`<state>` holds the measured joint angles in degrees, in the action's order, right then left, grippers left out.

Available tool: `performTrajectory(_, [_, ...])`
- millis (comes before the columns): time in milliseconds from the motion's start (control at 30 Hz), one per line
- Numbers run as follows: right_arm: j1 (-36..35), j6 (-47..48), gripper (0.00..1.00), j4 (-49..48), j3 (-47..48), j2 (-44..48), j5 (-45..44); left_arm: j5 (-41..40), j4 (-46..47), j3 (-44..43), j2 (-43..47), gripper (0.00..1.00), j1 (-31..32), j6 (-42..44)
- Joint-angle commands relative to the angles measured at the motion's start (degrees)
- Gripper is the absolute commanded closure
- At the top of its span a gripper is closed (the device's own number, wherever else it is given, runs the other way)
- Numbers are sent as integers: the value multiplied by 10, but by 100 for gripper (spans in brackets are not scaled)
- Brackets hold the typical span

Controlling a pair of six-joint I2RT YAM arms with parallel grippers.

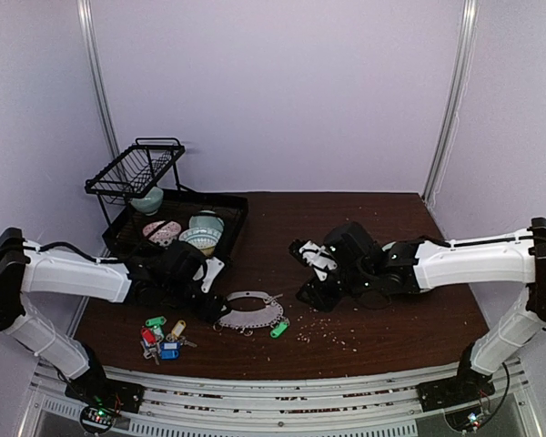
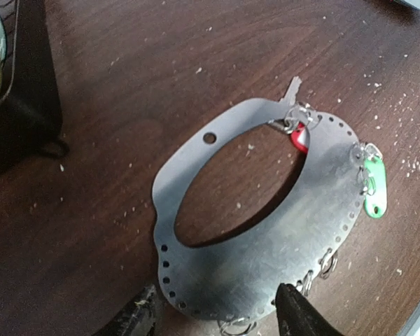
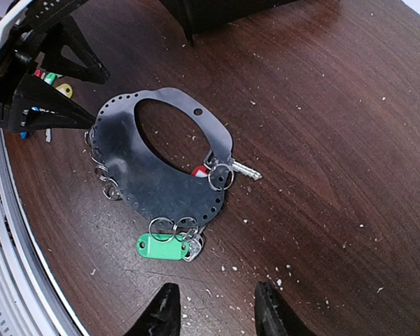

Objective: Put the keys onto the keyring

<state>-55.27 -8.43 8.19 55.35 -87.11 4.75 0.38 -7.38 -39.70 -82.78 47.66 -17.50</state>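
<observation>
Left arm [image 1: 77,275] and right arm [image 1: 473,259]: white shells, black joints, thin black cables [image 1: 68,246]. Left gripper [image 2: 217,315] and right gripper [image 3: 213,308] are black with white parts.

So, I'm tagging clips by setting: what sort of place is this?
Probably a robot lab test booth: plain lilac walls enclose one dark wooden table, metal rails at its near edge carry the arm bases, and a dish rack and bowls stand by.

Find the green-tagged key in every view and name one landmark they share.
Top external: the green-tagged key lies at lower centre, at the right end of the keyring.
Left wrist: at the right edge, on the keyring's outer rim.
Right wrist: lower left of centre, just below the keyring's rim.
Shared landmark: the keyring itself, the flat perforated oval next to the key in all three.
</observation>
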Motion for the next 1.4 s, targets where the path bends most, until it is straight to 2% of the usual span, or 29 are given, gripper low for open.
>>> performTrajectory(0, [-11,-31,63,15,16,-9,3,-6,-20,24,53,42,-3,-57])
performTrajectory(200, [-39,-52,63,25,19,-28,-18,-1,-29,72,113,45,-3,-120])
performTrajectory(400, [-60,-69,64,37,19,-30,-43,-31,-50,100,141,49,-3,-159])
performTrajectory(667, [-93,-125,67,21,20,-45,-93,-4,-51,106,172,51,-3,-154])
performTrajectory(967, [-165,-129,73,42,88,-142,-189,-6,-37,135,238,50,-2,-143])
performTrajectory(1200, [-172,-82,71,59,148,-190,-205,-52,-27,166,314,51,-2,-172])
performTrajectory(1367, [-172,-82,71,80,167,-190,-207,-111,-81,158,326,51,-2,-202])
